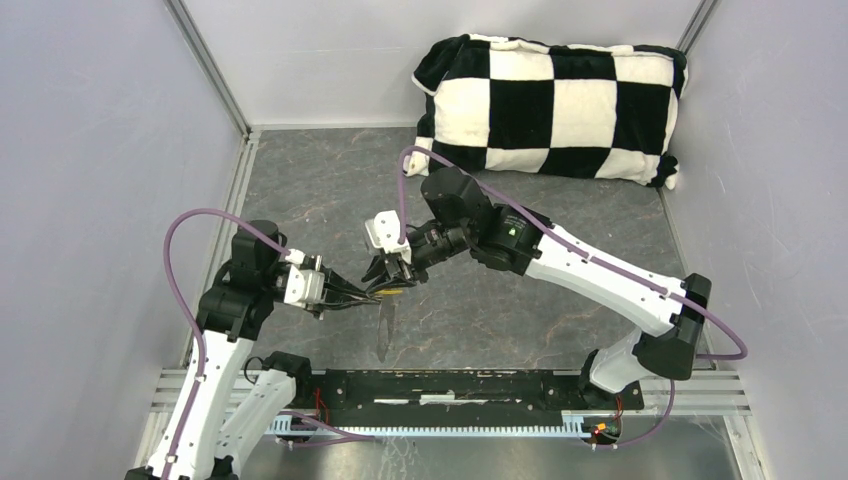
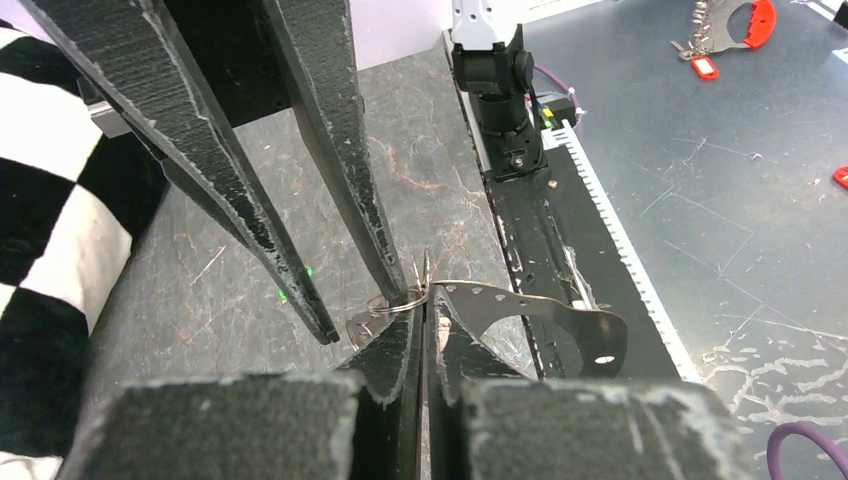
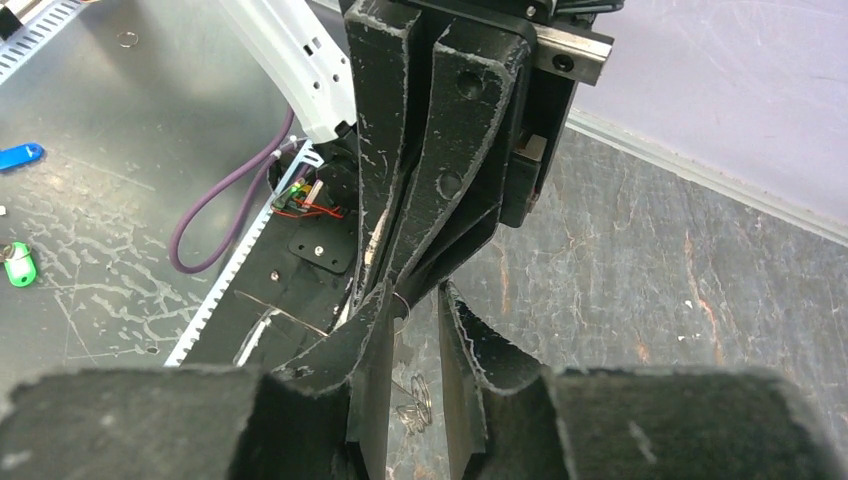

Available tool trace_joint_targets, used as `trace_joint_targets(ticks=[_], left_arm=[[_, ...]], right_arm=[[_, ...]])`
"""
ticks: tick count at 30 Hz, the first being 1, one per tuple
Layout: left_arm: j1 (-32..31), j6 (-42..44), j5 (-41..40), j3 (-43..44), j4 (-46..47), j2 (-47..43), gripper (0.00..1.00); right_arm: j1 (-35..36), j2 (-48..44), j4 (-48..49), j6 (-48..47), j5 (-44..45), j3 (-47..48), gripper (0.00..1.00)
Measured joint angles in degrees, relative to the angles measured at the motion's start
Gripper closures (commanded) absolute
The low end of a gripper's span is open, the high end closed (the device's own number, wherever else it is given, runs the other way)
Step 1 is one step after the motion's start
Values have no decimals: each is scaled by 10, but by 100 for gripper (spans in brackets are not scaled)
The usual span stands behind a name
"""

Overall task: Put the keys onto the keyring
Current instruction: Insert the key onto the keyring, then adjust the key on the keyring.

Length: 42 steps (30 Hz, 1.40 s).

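My left gripper [image 1: 362, 292] [image 2: 425, 305] is shut on a small silvery wire keyring [image 2: 392, 306] [image 3: 402, 303] and on a flat dark metal strip with holes [image 2: 560, 315] [image 1: 385, 330] that hangs from it. My right gripper [image 1: 395, 272] [image 3: 415, 305] meets it tip to tip with its jaws apart. One of the right gripper's fingers [image 2: 398, 285] touches the ring and the other finger [image 2: 318, 325] stands clear of it. A small silvery key-like piece [image 2: 358, 326] hangs just below the ring. A yellow-orange spot [image 1: 396, 291] shows between the tips. A green key tag is visible on the bench.
A black-and-white checked cushion [image 1: 552, 105] lies at the back right. The black base rail [image 1: 450, 385] runs along the near edge. On the bench beyond it lie coloured tags: green [image 3: 18, 268], blue [image 3: 20, 155] and red [image 2: 705, 68].
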Motion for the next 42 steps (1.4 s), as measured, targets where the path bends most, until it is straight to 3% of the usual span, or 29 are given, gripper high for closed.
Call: trace_joint_targets(ticks=[5,12,18,21,27,36,42], left_arm=[[0,13,1,15,-7,12,98],[6,129,8,80,-107,47,98],[5,249,30,127,-214,82,98],[5,308,33,139,-270,95,98],[10,389,37,145,-349,104,98],[47,437,40,157,-386,105,98],[61,450,40,172,-393,117,98]], right_arm=[[-8,17,-21,15,-4,36,70],[-16,66,-103,26,-21,145,65],[-45,79,-27,47,1,177,53],[-60,72,14,68,10,168,48],[-76,40,44,90,25,143,47],[-83,-134,80,107,5,-43,50],[-43,-157,100,115,8,-109,52]])
